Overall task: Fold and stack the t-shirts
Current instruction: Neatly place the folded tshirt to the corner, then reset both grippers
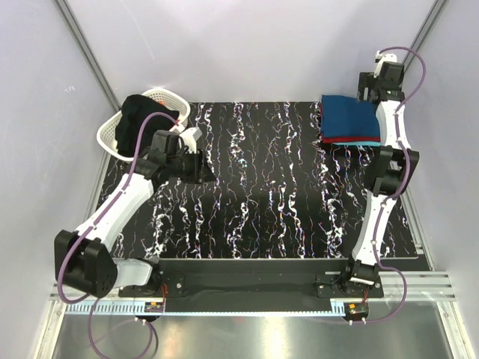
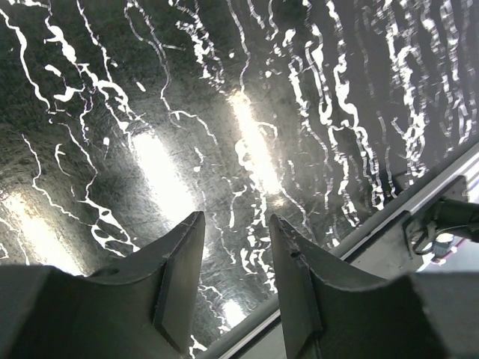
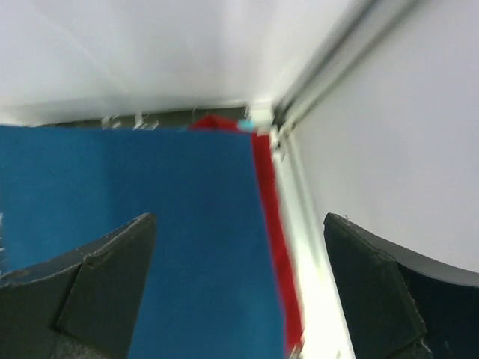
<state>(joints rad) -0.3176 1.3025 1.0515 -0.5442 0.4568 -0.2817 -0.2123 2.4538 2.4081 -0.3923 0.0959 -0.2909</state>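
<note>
Three folded t-shirts [image 1: 348,118] lie stacked well right of the basket [image 1: 108,136]; one dark shirt [image 1: 140,122] is draped in it, unfolded. Right pincer [image 3: 239,224] gapes over the stack, left pincer [image 2: 237,221] open, empty, beside the basket

Left arm [image 1: 123,206], right arm [image 1: 378,217]: white link shells, black joint housings; purple cables [image 1: 424,75] looping alongside; dark grey wedge-shaped fingers [image 2: 176,277].

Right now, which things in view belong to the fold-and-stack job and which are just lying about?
Job:
blue shirt, folded, on top
red shirt and turquoise shirt beneath it
dark garment draped in the white basket, probably a shirt not yet folded

Lying about:
white basket
marbled table mat
</note>
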